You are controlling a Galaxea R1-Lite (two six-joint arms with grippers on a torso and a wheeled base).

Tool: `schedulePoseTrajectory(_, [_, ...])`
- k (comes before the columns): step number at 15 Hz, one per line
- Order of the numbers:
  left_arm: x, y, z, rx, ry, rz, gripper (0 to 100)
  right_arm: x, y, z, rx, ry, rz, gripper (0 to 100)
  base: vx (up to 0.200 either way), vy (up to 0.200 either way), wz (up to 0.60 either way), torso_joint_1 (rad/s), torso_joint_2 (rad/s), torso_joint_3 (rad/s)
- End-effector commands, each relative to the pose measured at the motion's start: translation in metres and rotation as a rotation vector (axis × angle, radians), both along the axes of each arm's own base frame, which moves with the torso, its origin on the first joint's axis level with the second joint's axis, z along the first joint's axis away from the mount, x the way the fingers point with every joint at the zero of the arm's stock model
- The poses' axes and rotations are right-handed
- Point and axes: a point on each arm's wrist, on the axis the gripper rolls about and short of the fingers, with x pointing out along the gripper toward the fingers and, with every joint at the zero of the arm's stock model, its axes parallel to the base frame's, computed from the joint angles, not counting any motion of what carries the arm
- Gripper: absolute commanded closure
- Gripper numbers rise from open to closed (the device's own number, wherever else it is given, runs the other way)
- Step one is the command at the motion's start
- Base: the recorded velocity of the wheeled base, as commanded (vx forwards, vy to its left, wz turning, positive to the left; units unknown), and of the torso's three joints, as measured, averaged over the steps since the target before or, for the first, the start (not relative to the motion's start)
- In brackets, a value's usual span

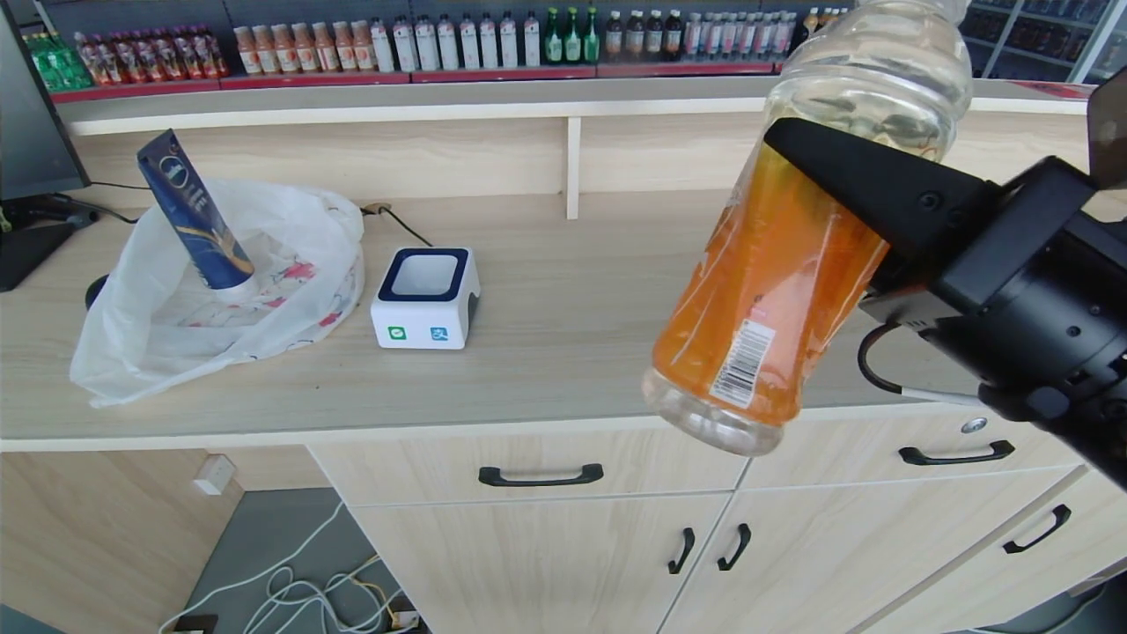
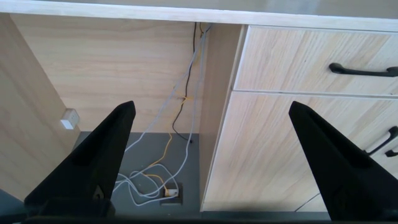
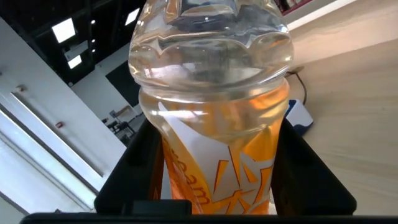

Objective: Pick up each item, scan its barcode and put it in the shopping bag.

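Orange-labelled bottle (image 1: 775, 291) hung tilted at the right of the head frame, pinched by the right gripper (image 3: 217, 177), barcode facing the camera. The white scanner (image 1: 426, 298) sat left of centre, beside the shopping bag (image 1: 150, 343) holding a blue tube (image 1: 195, 211). The left gripper (image 2: 208, 155) had its jaws spread.

Bright, even light falls from above; in the right wrist view, ceiling panels (image 3: 62, 29) glow at 10 o'clock. Shadows on the counter (image 1: 563, 335) are faint and soft. Pale glints sit on the bottle (image 1: 766, 291), on its clear shoulder. In the left wrist view, the floor (image 2: 155, 180) at 6 o'clock lies in shade.
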Motion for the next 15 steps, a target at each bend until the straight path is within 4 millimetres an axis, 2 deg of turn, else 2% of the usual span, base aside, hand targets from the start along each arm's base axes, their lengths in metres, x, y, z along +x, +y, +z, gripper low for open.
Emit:
schedulePoseTrajectory(1, [0.000,0.000,0.000,0.000,0.000,0.001,0,0.001,0.001,-0.002,-0.005,0.007,-0.007,100,0.000,0.000,0.00,0.000,0.00,0.000])
schedulePoseTrajectory(5, [0.000,0.000,0.000,0.000,0.000,0.000,0,-0.002,-0.003,0.000,0.014,0.008,0.001,100,0.000,0.000,0.00,0.000,0.00,0.000])
schedulePoseTrajectory(8, [0.000,0.000,0.000,0.000,0.000,0.000,0,-0.006,-0.005,-0.006,-0.015,0.011,0.023,100,0.000,0.000,0.00,0.000,0.00,0.000])
schedulePoseTrajectory(13, [0.000,0.000,0.000,0.000,0.000,0.000,0,-0.004,-0.011,-0.011,-0.051,-0.003,-0.096,100,0.000,0.000,0.00,0.000,0.00,0.000])
schedulePoseTrajectory(15, [0.000,0.000,0.000,0.000,0.000,0.001,0,-0.008,-0.018,-0.025,-0.105,0.014,-0.149,100,0.000,0.000,0.00,0.000,0.00,0.000])
